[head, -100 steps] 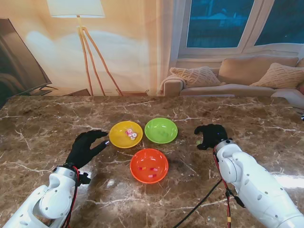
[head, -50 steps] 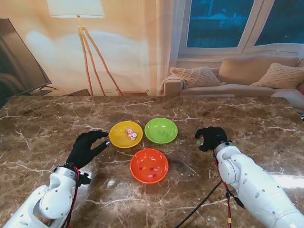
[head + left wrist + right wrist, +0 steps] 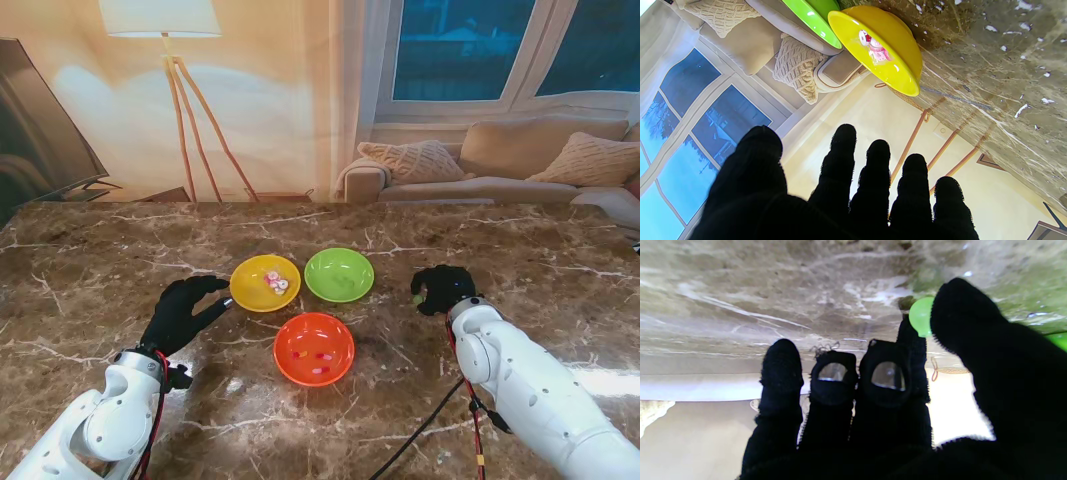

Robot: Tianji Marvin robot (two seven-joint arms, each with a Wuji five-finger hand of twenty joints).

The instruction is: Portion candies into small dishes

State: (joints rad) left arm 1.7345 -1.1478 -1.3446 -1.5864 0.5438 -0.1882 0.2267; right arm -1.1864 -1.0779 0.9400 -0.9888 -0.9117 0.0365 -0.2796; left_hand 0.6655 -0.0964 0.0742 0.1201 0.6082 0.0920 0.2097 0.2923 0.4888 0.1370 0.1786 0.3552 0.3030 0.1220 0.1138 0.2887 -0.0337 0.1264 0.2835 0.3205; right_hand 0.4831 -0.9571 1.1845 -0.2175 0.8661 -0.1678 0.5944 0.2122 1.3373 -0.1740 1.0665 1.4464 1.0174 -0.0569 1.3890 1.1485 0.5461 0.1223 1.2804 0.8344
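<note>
1. Right of centre in the stand's view, the right robot hand point(image 3: 443, 289) sits curled over a small green candy point(image 3: 416, 298). The wrist view shows the candy point(image 3: 921, 321) pinched between thumb and a fingertip point(image 3: 912, 336), so I'd say it's grasping it.
2. What matters next: the green dish point(image 3: 339, 274) lies to the left of that hand, near but not touching, so the carry looks like a short sideways hop (round candy, no long axis to worry about).
3. Left robot hand point(image 3: 182, 312) is released, fingers spread, just beside the yellow dish point(image 3: 265, 283), which holds pink-and-white candies point(image 3: 873, 46).
4. Orange dish point(image 3: 314, 348), lower centre, has a few candies too.
5. Worktop point(image 3: 90, 280) is glossy brown marble, probably slippery; a sofa point(image 3: 520, 160) and floor lamp point(image 3: 165, 40) sit behind.
</note>
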